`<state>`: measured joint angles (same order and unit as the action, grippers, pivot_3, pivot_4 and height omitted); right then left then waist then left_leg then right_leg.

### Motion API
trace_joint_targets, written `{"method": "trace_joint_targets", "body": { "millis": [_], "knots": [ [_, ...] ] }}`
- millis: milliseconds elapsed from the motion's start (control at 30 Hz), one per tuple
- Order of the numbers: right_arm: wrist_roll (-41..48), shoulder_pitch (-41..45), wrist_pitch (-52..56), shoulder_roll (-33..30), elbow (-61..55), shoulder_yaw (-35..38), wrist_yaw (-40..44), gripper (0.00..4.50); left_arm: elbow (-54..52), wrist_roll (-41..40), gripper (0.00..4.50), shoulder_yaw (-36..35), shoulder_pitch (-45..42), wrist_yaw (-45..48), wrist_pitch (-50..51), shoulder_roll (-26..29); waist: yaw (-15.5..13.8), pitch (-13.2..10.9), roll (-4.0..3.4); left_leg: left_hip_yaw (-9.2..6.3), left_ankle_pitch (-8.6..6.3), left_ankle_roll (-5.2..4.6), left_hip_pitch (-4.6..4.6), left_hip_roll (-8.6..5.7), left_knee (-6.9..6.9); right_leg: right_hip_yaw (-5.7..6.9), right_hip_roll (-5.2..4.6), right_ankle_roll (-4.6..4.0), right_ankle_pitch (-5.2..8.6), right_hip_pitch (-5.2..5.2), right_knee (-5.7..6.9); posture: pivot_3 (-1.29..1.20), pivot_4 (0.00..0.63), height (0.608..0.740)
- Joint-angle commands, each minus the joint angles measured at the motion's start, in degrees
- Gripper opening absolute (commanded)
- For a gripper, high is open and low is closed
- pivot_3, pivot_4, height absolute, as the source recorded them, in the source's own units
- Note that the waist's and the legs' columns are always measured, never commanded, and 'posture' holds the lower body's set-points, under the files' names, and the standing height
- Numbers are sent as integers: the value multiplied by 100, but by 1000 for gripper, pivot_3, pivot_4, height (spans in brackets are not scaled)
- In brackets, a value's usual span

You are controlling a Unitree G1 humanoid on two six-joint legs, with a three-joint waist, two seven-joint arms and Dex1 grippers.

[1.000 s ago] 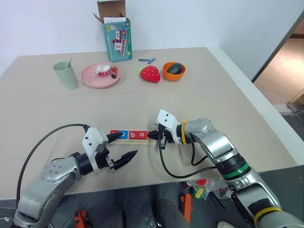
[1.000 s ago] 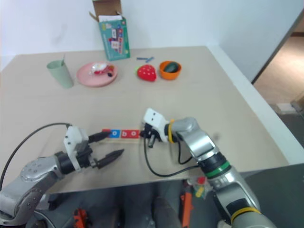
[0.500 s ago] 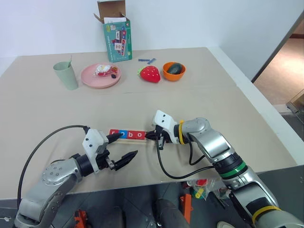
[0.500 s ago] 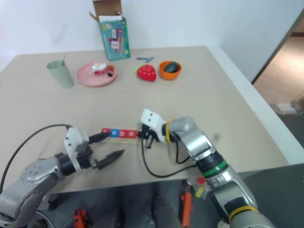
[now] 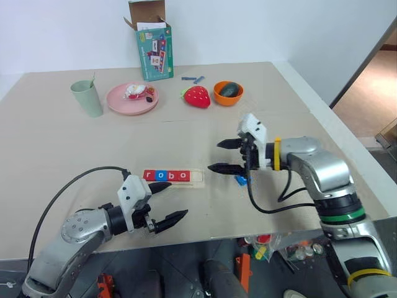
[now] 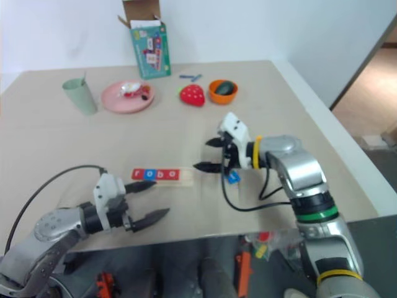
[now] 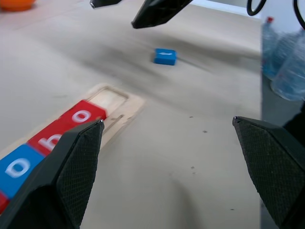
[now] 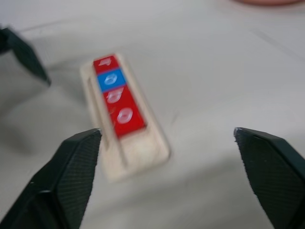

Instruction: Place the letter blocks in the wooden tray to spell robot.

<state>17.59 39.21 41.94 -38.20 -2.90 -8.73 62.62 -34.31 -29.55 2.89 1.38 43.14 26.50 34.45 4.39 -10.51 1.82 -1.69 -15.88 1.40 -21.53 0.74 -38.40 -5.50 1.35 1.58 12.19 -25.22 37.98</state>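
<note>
Five letter blocks: four in the wooden tray point(image 5: 197, 177), one blue block point(image 5: 240, 180) on the tabletop.

You face a broad beige worktop point(image 5: 74, 143) with a faint seam across its middle. A plain white wall point(image 5: 260, 28) stands behind its far edge. To your right, past a white ledge point(image 5: 347, 139), a dark diagonal frame point(image 5: 363, 56) borders a brownish floor point(image 5: 372, 87).

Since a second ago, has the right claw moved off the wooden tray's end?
Yes. The right claw has pulled away from the wooden tray, rightward and upward, and now hangs open above the table near a loose blue letter block.
</note>
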Motion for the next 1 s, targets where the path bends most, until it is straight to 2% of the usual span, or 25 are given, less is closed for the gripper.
{"method": "trace_joint_targets", "body": {
  "millis": [33, 167, 233, 500, 700, 733, 800, 833, 1000],
  "knots": [
    [-117, -240, -360, -508, 3, 111, 268, 4492, -126, -45, 4500, 104, -150, 264, -61, 117, -2, 0, 0, 3, 0, 0, 2, 0, -1, -2, 0, 0, 0, 1, 0, 0, 150, 740],
    [-321, -394, -1047, -825, 274, -67, 619, 4492, -169, -99, 4500, 236, -222, 501, 3, 232, 20, 0, 0, 16, -1, -1, 6, 2, 0, -16, 4, 2, -1, 0, 0, 0, 150, 740],
    [-623, -322, -1847, -909, 651, -288, 933, 4492, -149, -93, 4500, 285, -265, 582, -13, 259, 24, 0, 0, 18, -1, -1, 10, 7, 0, -17, 12, 0, -2, 0, 0, 0, 150, 740],
    [-1401, 530, -4175, -533, 2767, -833, 1623, 4492, -130, -102, 4500, 284, -367, 528, 31, 227, 22, -2, 2, 21, 0, -1, 16, 12, -2, -23, 20, -3, -9, 3, 1, 0, 150, 740],
    [-1727, 952, -5159, -255, 4094, -923, 1875, 4492, -264, -127, 4500, 190, -274, 306, 164, 229, 5, -2, 2, 20, -1, -2, 13, 9, 0, -23, 12, -4, -7, 2, 1, 0, 150, 740],
    [-1747, 969, -5246, -221, 4213, -923, 1906, 3959, -303, -140, 4500, 172, -244, 264, 186, 228, 5, -2, 3, 21, -1, -2, 14, 9, -1, -25, 10, -4, -7, 3, 1, 0, 150, 740],
    [-1807, 980, -5453, -184, 4401, -935, 1946, 3427, -359, -171, 4500, 144, -196, 189, 216, 234, 7, -2, 3, 19, -1, -2, 18, 8, -2, -24, 6, -4, -8, 8, 1, 0, 150, 740],
    [-1827, 986, -5531, -170, 4471, -933, 1956, 2951, -376, -183, 4500, 134, -181, 162, 228, 238, 7, -2, 3, 20, -1, -2, 25, 7, -2, -24, 5, -3, -8, 15, 1, 0, 150, 740],
    [-1746, 994, -5481, -143, 4545, -862, 2147, 1238, -438, -211, 4500, 47, -110, 67, 288, 255, 9, -2, 4, 28, 10, 0, 61, 2, -10, -33, 5, -4, -21, 49, 1, 0, 150, 740]
  ]
}}
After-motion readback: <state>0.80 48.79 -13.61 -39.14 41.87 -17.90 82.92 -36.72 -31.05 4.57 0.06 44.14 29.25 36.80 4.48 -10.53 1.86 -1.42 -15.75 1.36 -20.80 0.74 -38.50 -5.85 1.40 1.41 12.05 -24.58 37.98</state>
